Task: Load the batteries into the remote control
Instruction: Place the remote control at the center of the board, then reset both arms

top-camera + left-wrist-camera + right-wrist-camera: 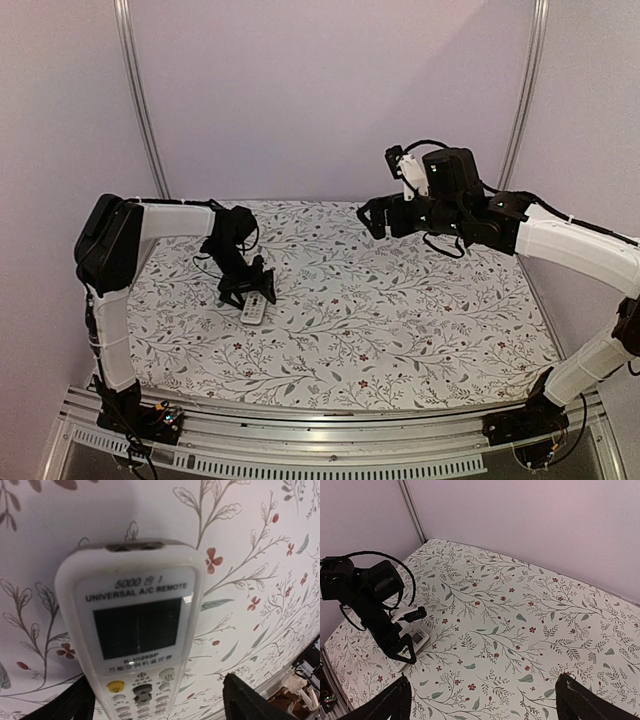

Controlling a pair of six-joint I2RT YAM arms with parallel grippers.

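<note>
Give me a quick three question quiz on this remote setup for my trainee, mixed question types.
1. True or false: the remote control lies display side up on the flowered cloth.
2. Fill in: the raised right gripper, wide open, holds ___.
3. The left gripper is: A) open, astride the remote; B) shut on a battery; C) lifted far above the table.
Key: 1 true; 2 nothing; 3 A.

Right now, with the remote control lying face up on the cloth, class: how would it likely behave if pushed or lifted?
The remote control looks like a hard plastic slab, so probably stiff. Lying flat, it should slide rather than roll. Its smooth rounded casing may be slippery; the patterned cloth might drag.
</note>
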